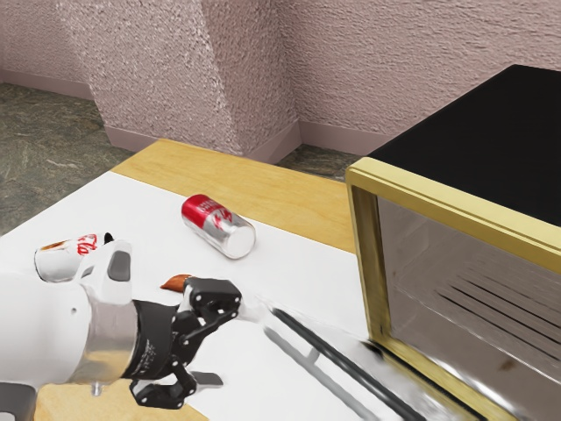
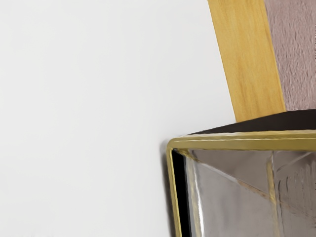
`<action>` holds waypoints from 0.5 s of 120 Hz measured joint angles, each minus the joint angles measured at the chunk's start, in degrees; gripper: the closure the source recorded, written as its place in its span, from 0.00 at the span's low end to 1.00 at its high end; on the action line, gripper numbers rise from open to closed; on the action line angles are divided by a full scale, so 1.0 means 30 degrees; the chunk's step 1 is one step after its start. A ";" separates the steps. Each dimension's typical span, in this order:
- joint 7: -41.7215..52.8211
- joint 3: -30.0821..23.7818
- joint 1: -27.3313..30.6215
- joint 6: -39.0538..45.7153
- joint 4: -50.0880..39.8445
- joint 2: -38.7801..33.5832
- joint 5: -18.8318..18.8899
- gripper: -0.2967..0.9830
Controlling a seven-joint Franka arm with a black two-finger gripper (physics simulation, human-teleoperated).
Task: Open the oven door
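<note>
Red "Cola" on 1 white can [image 1: 58, 262].

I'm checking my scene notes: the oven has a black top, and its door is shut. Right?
Not the door: the exterior view shows it folded down, open, with its handle out in front of the oven. The top is black, as you say.

Oven top [image 1: 491, 132]: black, matt. Oven frame [image 1: 456, 205]: brass-like metal, smooth. Can [image 1: 217, 226]: glossy metal. Table [image 1: 254, 191]: grained wood. Wall [image 1: 377, 70]: rough.
</note>
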 joint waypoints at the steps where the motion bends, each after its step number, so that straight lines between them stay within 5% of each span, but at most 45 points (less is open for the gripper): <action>1: 0.0005 -0.0092 0.0164 -0.0003 -0.0215 -0.0291 -0.0179 0.24; 18: 0.0649 -0.2238 0.4583 -0.1453 -0.0573 -0.3541 -0.3356 0.24; 29: 0.1863 -0.2405 1.0130 -0.8047 1.1475 0.1685 -0.3316 0.24; 37: 0.2808 -0.1662 1.2125 -1.2419 1.7102 0.5648 -0.2604 0.23; 46: 0.3984 -0.1401 1.3223 -1.5484 1.8540 0.8437 -0.1892 0.23; 60: 0.5541 -0.1938 1.2919 -1.8068 1.7043 0.9587 -0.1522 0.23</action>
